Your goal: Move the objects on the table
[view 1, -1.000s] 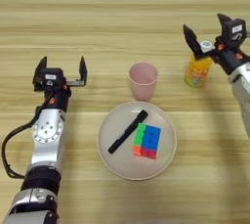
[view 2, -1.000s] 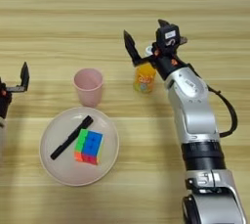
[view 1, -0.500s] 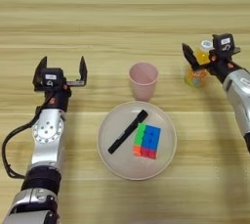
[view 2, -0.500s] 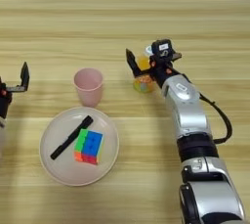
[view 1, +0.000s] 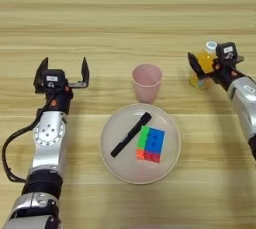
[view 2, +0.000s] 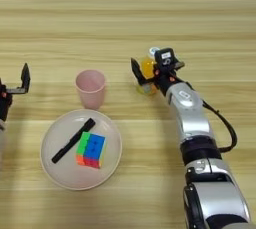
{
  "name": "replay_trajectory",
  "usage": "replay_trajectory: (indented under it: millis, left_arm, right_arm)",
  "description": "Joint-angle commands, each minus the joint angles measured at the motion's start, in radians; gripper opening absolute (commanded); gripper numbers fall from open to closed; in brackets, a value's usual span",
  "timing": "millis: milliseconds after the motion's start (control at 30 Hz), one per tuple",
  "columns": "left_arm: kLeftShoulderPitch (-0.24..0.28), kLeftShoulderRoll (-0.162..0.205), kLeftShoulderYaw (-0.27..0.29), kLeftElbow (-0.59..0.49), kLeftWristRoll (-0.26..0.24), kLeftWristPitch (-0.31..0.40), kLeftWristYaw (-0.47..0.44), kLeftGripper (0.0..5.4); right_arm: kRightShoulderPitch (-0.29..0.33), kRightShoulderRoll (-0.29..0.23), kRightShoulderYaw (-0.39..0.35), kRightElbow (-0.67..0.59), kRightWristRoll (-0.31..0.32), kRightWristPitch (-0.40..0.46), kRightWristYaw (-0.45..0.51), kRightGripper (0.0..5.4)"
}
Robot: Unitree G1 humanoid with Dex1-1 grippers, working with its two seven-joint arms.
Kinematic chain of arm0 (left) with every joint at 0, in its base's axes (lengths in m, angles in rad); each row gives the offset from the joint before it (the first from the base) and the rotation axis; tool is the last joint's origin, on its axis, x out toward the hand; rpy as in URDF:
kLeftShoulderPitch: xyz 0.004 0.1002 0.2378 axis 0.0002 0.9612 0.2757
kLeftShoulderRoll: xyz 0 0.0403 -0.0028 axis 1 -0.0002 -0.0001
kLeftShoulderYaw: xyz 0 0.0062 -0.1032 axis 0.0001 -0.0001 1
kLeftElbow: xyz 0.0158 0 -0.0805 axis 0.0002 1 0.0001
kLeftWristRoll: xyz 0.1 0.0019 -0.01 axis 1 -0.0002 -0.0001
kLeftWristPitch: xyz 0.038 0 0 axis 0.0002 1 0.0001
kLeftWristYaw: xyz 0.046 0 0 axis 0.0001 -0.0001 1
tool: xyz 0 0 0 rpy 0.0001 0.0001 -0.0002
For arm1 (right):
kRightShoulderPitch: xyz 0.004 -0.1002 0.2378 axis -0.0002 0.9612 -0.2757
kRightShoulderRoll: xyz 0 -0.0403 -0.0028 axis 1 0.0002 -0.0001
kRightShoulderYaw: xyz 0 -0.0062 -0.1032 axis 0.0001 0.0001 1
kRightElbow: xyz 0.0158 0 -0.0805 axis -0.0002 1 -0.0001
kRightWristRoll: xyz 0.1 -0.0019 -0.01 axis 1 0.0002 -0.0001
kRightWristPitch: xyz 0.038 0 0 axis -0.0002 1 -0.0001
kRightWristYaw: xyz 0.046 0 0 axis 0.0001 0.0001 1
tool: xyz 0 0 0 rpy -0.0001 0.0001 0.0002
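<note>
The small orange drink bottle with a white cap (view 2: 147,68) stands upright on the light wooden plank worktop (view 1: 125,23), right of centre, and the right claw (view 2: 149,71) is set around it: one black finger shows on the bottle's left flank, the claw's body sits on its right flank, and the bottle lies between the two. The fingers look spread to either side of it; whether they already press on it cannot be told. The bottle's long axis runs vertically, so the claw meets it from the side, across its width. The right arm is by far the nearer one; the left claw (view 1: 62,74) hangs well apart over the left of the worktop, its two fingers spread wide and holding nothing.

The multicoloured puzzle cube, green, blue, red and orange (view 1: 150,143), lies inside the round beige plate (view 1: 110,145), just beside a black marker pen (view 1: 131,134) that lies slantwise on the same plate. A pink plastic cup (view 1: 147,82) stands upright just beyond the plate's far rim.

Counted: one bottle, one cube, one pen, one plate, one cup, two claws.
</note>
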Motion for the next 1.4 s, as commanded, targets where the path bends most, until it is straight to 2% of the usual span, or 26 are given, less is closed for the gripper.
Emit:
replay_trajectory:
  millis: [33,500,900,1133,1400]
  left_arm:
    - [-0.010,0.001,-0.003,0.005,0.010,0.000,0.005,5.40]
    - [-0.014,0.001,-0.004,0.012,0.010,0.000,0.004,5.40]
    - [-0.013,-0.002,-0.005,0.013,0.012,-0.005,0.008,5.40]
    - [-0.009,0.000,-0.006,0.009,0.012,-0.007,0.007,5.40]
    - [-0.008,0.002,-0.004,0.008,0.011,-0.007,0.006,5.40]
  right_arm:
    - [-0.030,-0.005,-0.003,0.023,-0.008,-0.012,0.000,4.53]
    - [-0.053,-0.006,-0.005,0.104,-0.018,-0.040,-0.004,3.00]
    - [-0.139,-0.011,-0.029,0.302,-0.030,-0.130,-0.060,1.85]
    - [-0.162,-0.004,-0.042,0.366,-0.028,-0.171,-0.074,1.82]
    - [-0.165,0.002,-0.049,0.368,-0.024,-0.186,-0.070,1.82]
